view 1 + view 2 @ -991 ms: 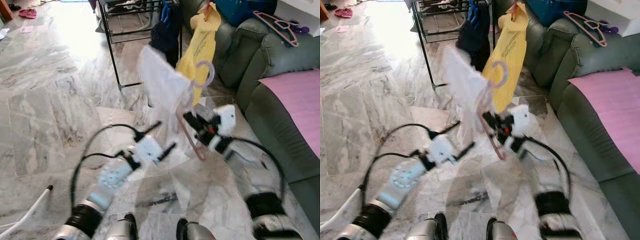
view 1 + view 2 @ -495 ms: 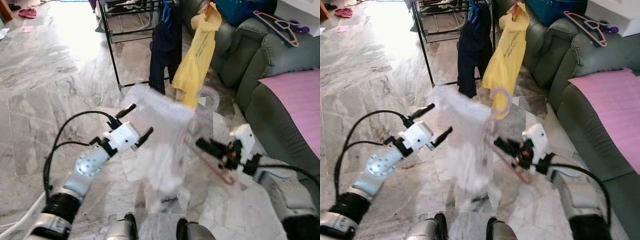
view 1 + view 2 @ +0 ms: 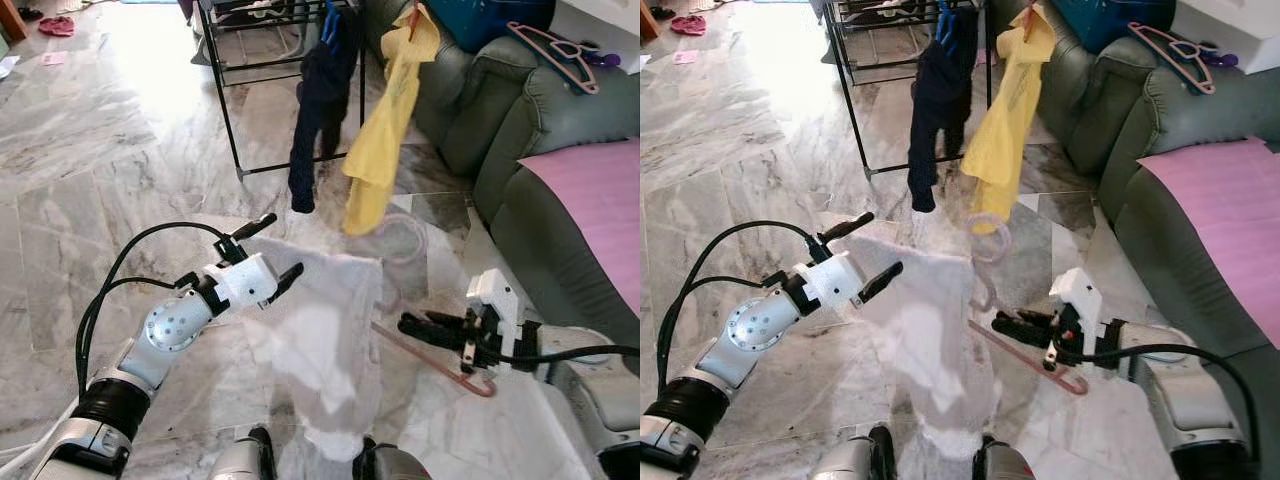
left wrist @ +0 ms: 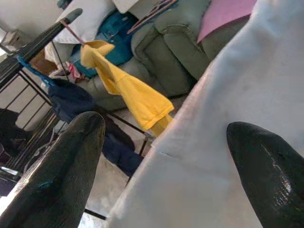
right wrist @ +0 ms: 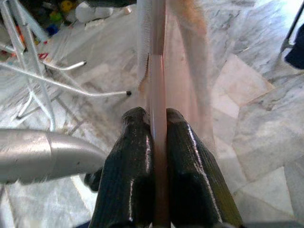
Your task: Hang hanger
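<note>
The right gripper (image 3: pixel 412 324) is pinching the pink hanger (image 3: pixel 430 352) while the left gripper (image 3: pixel 272 250), fingers spread, is risking the white garment (image 3: pixel 320 350) sliding off.

White garment (image 3: pixel 320 350) hangs on a pink hanger (image 3: pixel 430 345) pinched by the right gripper (image 3: pixel 412 324); left gripper (image 3: pixel 272 252), fingers apart, at nine o'clock

The floor (image 3: pixel 90 200) is polished grey-veined marble, glossy under the far light. The hanger (image 3: pixel 430 350) looks like smooth pink plastic, carrying thin matt white cloth (image 3: pixel 320 350). The fingers (image 5: pixel 135 156) are glossy black, perhaps rubbery. The far rack (image 3: pixel 225 110) is black-coated metal; the right sofa (image 3: pixel 520 130) is dull green leather-like upholstery.
</note>
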Tool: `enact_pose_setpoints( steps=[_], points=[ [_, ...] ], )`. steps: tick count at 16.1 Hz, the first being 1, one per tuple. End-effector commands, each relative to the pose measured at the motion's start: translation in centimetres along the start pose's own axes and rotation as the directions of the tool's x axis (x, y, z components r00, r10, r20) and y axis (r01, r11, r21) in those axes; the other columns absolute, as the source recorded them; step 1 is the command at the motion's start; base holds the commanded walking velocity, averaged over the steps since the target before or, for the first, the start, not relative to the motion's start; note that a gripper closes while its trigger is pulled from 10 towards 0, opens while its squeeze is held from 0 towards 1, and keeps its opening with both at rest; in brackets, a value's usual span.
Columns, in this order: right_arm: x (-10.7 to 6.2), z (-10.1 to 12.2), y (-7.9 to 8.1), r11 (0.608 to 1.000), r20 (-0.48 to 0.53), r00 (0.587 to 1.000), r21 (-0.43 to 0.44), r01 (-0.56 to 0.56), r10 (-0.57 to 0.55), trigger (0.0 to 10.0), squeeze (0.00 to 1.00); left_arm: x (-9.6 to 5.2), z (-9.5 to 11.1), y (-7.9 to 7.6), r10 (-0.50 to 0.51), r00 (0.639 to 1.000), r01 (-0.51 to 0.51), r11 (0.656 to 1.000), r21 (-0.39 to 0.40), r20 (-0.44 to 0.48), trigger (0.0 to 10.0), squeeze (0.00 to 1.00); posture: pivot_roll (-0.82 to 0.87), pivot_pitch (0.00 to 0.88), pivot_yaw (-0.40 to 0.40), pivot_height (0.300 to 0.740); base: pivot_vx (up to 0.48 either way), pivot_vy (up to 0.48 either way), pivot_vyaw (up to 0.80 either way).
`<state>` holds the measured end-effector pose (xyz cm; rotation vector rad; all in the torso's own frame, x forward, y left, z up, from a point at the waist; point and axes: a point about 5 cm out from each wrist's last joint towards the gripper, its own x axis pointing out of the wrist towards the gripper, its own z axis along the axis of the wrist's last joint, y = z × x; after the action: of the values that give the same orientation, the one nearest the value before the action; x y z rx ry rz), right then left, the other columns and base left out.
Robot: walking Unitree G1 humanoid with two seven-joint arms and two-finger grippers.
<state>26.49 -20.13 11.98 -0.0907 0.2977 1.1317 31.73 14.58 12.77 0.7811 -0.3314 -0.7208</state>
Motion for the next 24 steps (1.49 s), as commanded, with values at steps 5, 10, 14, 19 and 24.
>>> enact_pose_setpoints(
  steps=[5, 10, 14, 19, 24],
  points=[
    [-0.5, 0.3, 0.5, 0.988, -0.108, 0.988, -0.099, -0.119, 0.108, 10.0, 0.0, -0.5, -0.3, -2.3, -0.283, 0.959, 0.283, 0.959, -0.015, 0.001, 10.0, 0.0, -0.04, 0.211, -0.013, 0.74, 0.0, 0.0, 0.0],
    [-0.8, -0.1, 0.0, 0.968, -0.212, 0.974, -0.215, -0.126, 0.08, 10.0, 0.0, -1.0, -0.6, -2.8, -0.415, 0.91, 0.413, 0.905, -0.103, 0.005, 0.0, 0.0, -0.04, 0.215, -0.007, 0.74, 0.0, 0.0, 0.0],
    [-1.1, -0.7, -0.1, 0.953, -0.27, 0.961, -0.268, -0.144, 0.069, 10.0, 0.0, -1.1, -0.9, -2.5, -0.467, 0.884, 0.461, 0.874, -0.154, -0.001, 0.0, 0.0, -0.04, 0.216, -0.002, 0.74, 0.0, 0.0, 0.0],
    [-0.5, 0.0, -0.6, 0.947, -0.214, 0.976, -0.304, -0.107, 0.041, 10.0, 0.0, -1.2, -0.9, -3.6, -0.536, 0.844, 0.527, 0.827, -0.197, 0.006, 3.4, 0.0, -0.04, 0.22, 0.0, 0.74, 0.0, 0.0, 0.0],
    [0.4, 0.2, -0.6, 0.944, -0.152, 0.988, -0.323, -0.064, 0.014, 10.0, 0.0, -1.7, -1.1, -4.5, -0.589, 0.808, 0.573, 0.785, -0.236, 0.007, 0.0, 0.0, -0.04, 0.22, 0.008, 0.74, 0.0, 0.0, 0.0]
  ],
)
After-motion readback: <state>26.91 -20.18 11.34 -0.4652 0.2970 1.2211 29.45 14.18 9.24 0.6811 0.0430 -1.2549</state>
